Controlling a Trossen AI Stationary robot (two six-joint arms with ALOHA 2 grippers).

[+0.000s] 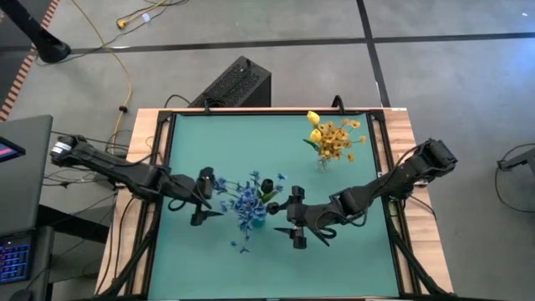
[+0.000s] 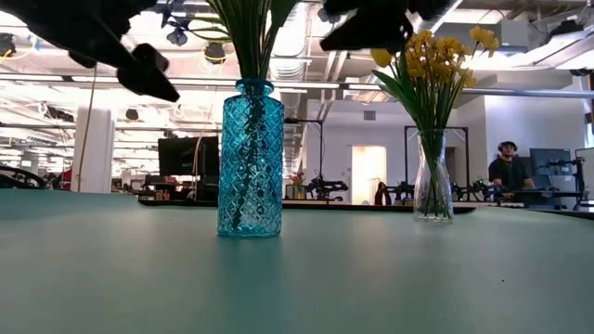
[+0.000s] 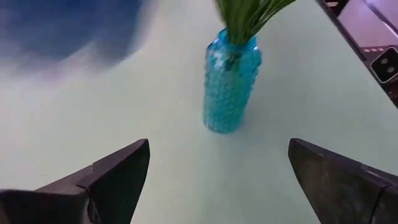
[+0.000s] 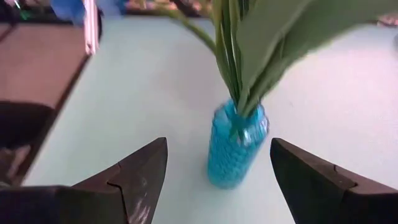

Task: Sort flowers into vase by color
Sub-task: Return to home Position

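Note:
Blue small-bloom flowers point(image 1: 247, 205) stand with their green stalks point(image 2: 249, 37) in a blue patterned glass vase point(image 2: 251, 158) at the table's middle. Yellow flowers point(image 1: 334, 138) stand in a clear glass vase point(image 2: 433, 181) at the far right. My left gripper point(image 1: 209, 198) hangs open just left of the blue vase point(image 3: 230, 87), raised above the table and pointing toward it. My right gripper point(image 1: 292, 217) hangs open just right of the same vase point(image 4: 236, 146), also raised and pointing toward it. Neither has anything between its fingers.
The teal table top point(image 1: 351, 251) has a raised dark frame point(image 1: 167, 134) along its edges. A black box point(image 1: 238, 84) stands on the floor beyond the far edge. A person point(image 2: 509, 167) sits in the room far behind the table.

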